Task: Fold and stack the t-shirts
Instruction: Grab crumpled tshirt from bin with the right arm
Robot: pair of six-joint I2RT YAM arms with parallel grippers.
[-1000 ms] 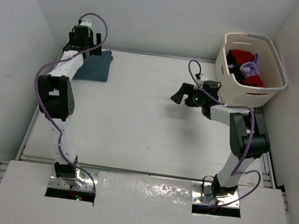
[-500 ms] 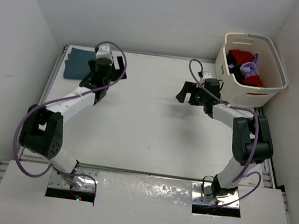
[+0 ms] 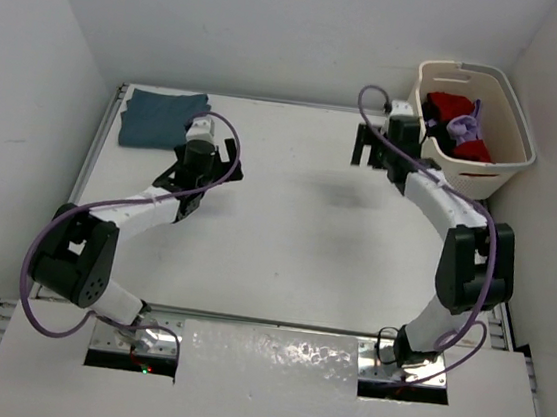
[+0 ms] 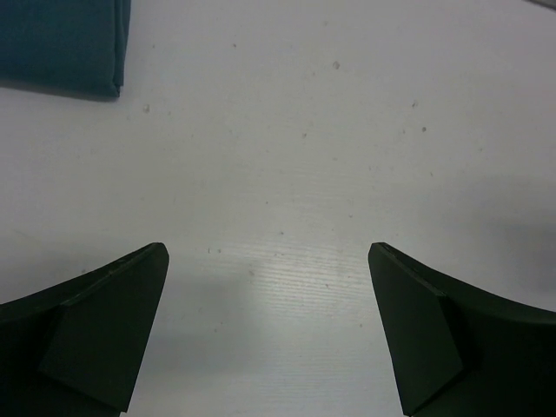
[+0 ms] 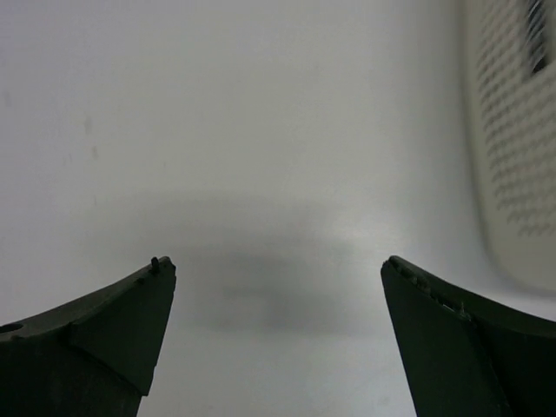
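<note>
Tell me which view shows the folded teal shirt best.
Top external: almost the whole teal shirt shows, folded flat at the far left of the table. Left wrist catches only one corner of it, at the top left of the picture. Right wrist shows none of it.

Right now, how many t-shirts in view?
4: teal shirt folded, far left on the table; red shirt, purple shirt, black shirt bunched in the basket. More may hide underneath.

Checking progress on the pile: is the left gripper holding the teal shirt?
No, the left gripper stands open over the table, and the folded teal shirt lies apart from it.
</note>
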